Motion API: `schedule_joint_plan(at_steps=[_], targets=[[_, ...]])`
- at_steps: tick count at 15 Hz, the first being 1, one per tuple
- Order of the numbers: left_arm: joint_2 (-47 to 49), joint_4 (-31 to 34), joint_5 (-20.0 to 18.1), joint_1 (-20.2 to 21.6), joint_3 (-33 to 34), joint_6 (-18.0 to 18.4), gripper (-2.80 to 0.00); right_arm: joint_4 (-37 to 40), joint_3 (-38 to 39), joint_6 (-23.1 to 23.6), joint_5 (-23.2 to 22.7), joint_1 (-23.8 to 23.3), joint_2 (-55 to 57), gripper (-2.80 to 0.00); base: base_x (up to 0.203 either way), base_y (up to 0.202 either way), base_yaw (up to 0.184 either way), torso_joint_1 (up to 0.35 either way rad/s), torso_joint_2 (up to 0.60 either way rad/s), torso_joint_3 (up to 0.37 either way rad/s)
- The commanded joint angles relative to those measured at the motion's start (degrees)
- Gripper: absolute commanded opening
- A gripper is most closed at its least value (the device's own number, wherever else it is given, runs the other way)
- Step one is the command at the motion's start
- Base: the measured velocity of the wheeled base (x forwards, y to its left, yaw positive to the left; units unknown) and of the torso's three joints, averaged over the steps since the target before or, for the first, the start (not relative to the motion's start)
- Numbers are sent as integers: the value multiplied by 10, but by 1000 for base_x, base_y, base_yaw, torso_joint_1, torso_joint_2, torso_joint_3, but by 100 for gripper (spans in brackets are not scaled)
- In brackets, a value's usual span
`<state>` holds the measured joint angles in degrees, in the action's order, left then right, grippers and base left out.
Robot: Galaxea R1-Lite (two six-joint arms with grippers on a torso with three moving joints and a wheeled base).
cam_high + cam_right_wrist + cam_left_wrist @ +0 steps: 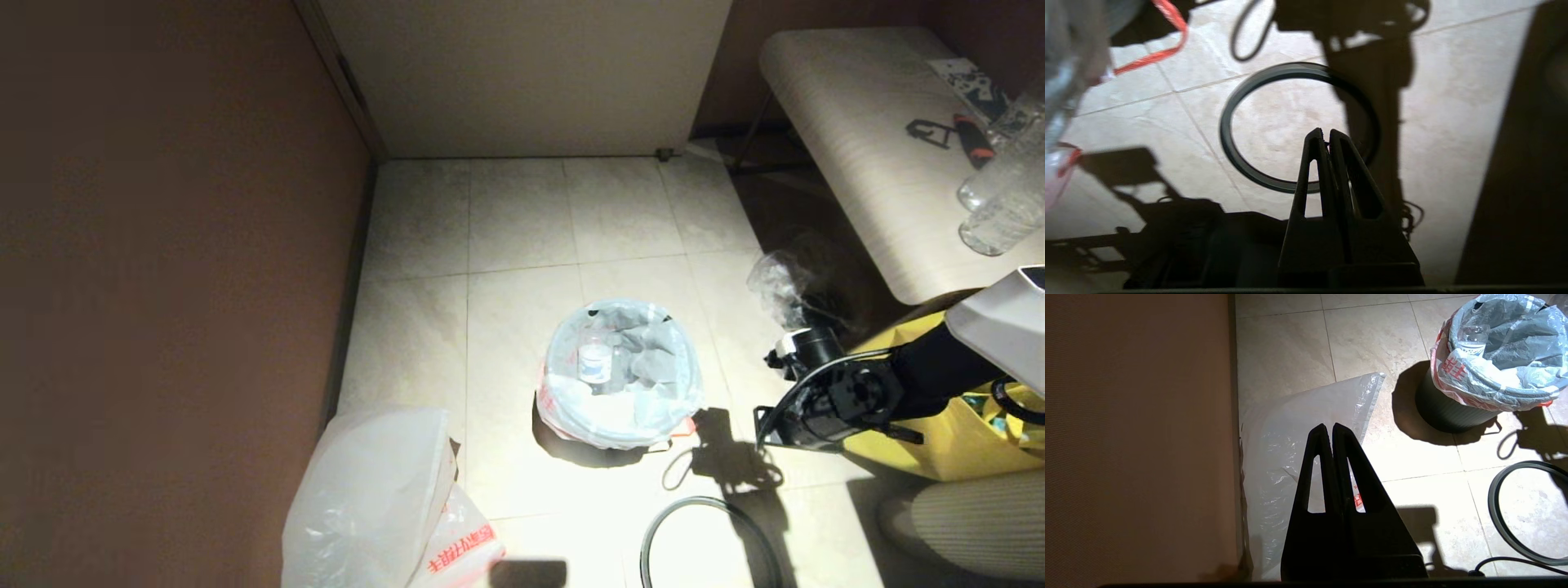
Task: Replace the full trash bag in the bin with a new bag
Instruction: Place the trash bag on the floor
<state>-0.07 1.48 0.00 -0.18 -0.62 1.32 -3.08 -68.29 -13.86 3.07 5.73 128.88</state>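
Full trash bag [624, 384] lines bin [1447, 412], bottle inside. Grey hoop [1294, 126] on floor. Right gripper [1325, 134] clenched, empty, above hoop; left gripper [1329, 428] clenched over new bag [1306, 428]. Risk: thin film tearing, bin tipping on lift.

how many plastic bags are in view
3: the full trash bag lining the bin, the new bag on the floor by the left wall, and a clear crumpled bag beside the bench. More may be hidden.
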Motion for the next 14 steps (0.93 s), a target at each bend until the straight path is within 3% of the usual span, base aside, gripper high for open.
schedule_joint_plan(at_steps=[1,4,14], targets=[[0,0,0,0,0,0,-280,-10,1,-3,-21,0,3,-280,0,0,0,0,0,0],[0,0,0,0,0,0,-280,-47,-1,-35,-83,-2,3,-280,0,0,0,0,0,0],[0,0,0,0,0,0,-280,-124,-42,-57,-97,12,64,-280,0,0,0,0,0,0]])
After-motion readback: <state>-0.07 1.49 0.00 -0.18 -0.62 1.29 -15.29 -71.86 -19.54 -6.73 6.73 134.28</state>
